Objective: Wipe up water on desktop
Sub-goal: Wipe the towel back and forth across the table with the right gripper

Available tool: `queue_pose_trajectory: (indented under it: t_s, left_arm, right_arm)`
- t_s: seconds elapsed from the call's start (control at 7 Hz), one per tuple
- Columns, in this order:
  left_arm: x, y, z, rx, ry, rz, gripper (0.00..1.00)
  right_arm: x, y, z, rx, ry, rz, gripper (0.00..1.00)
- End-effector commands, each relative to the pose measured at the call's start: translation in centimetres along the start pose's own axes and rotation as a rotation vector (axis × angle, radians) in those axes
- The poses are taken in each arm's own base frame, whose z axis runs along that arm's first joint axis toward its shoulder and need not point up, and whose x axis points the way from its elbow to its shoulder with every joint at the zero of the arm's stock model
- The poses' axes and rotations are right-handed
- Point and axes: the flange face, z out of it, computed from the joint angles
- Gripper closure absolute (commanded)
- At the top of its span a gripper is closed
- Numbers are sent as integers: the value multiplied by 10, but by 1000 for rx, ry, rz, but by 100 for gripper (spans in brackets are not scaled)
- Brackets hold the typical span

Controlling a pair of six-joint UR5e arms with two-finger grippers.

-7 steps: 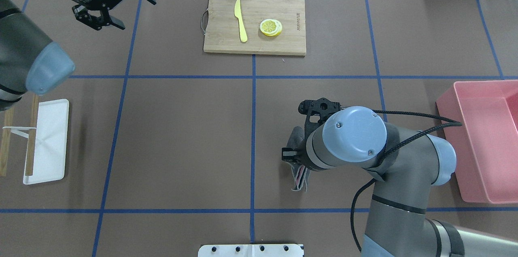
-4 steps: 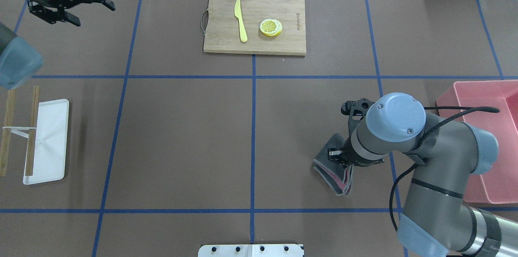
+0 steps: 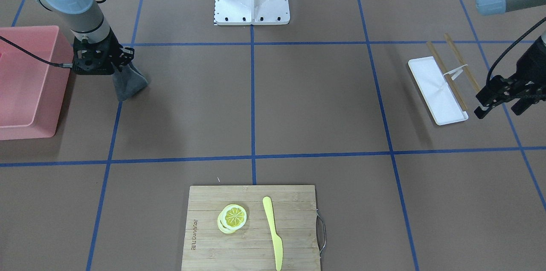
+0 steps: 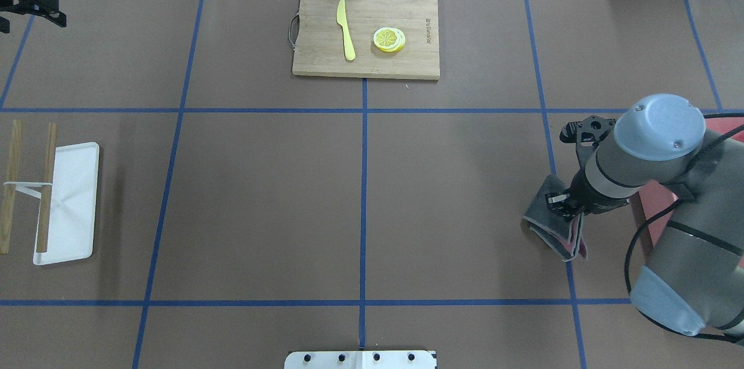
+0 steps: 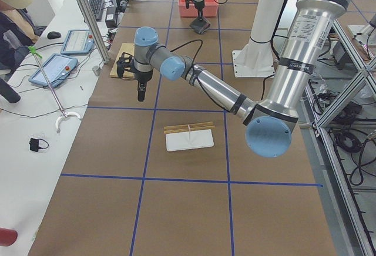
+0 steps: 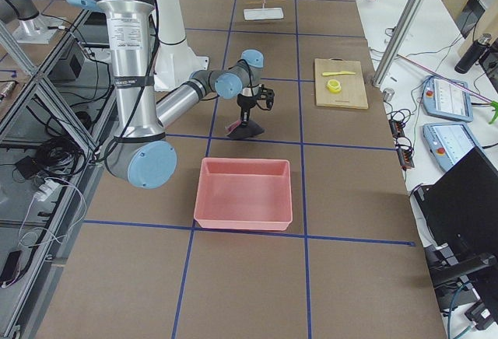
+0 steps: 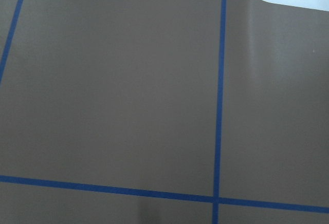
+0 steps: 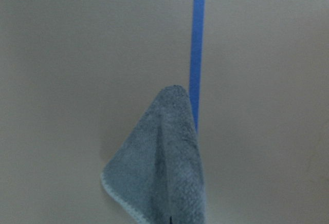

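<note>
The desktop (image 4: pixel 261 194) is brown with blue tape lines; I see no water on it. My right gripper (image 4: pixel 567 206) is shut on a folded grey cloth (image 4: pixel 549 224) with a pink inner layer, on the blue line just left of the pink bin. The cloth hangs from the jaws in the front view (image 3: pixel 128 81) and the right wrist view (image 8: pixel 159 172). I cannot tell if its lower end touches the desktop. My left gripper (image 3: pixel 501 104) is open and empty, over the far left corner (image 4: pixel 26 6).
A pink bin (image 3: pixel 25 132) stands at the robot's right edge. A bamboo cutting board (image 4: pixel 314 61) with a yellow knife (image 4: pixel 346 32) and lemon slices (image 4: pixel 389 39) lies at the far middle. A white tray (image 4: pixel 72 206) with chopsticks (image 4: pixel 46 183) lies at the left.
My right arm has carried the cloth to the right, from near the middle line towards the pink bin. My left arm has swung left towards the far left corner.
</note>
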Motion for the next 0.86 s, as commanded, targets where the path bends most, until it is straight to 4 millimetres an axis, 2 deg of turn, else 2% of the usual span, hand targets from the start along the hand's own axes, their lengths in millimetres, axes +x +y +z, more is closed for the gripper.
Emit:
queue_pose_trajectory:
  t_s: [0.0,0.14,0.29,0.43,0.57,0.71]
  left_arm:
    - [-55,2,-21,24,-30,53,3]
    - [-64,5,-23,6,-6,46,3]
    - [-69,9,-34,1,27,35,3]
    - [-73,19,-39,-3,38,32,3]
    - [-79,26,-40,-8,36,24,3]
    - [-85,27,-41,-5,33,20,3]
  right_arm:
    - [-158,16,2,-49,-74,70,100]
    - [-211,20,1,-55,-103,90,100]
    - [-254,20,-6,-58,-127,79,100]
    - [-284,11,-2,-59,-142,100,100]
    - [-278,5,14,-54,-167,105,100]
    - [-201,-10,23,-55,-143,145,100]
